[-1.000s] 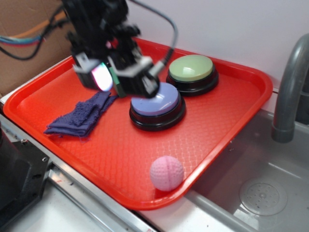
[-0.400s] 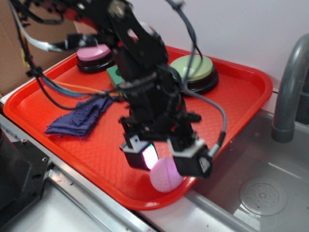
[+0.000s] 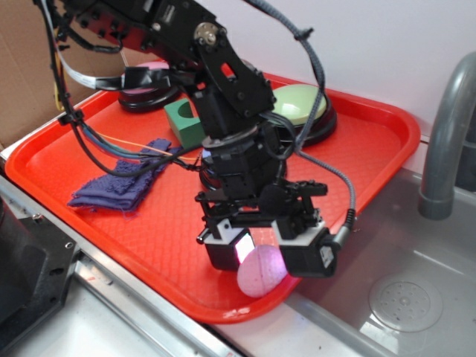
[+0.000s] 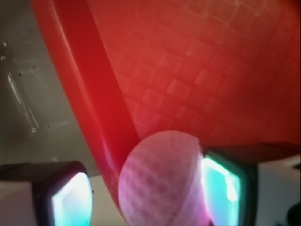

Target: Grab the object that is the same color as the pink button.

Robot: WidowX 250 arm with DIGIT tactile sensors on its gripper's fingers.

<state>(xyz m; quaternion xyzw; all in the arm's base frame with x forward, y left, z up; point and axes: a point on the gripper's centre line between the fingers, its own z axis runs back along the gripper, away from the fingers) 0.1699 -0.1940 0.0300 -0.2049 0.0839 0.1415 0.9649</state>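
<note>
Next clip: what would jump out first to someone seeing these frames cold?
The black gripper hangs over the near rim of the red tray, its fingers straddling the pale pink ball that sits against that rim. In the wrist view one finger touches the ball while the other stands apart. Behind the arm lie a purple cloth, a green block and a light green button.

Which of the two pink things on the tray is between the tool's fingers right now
The small dimpled pink ball at the tray's near edge. The tool straddles it, open. The pink button sits at the far corner, behind the arm.
</note>
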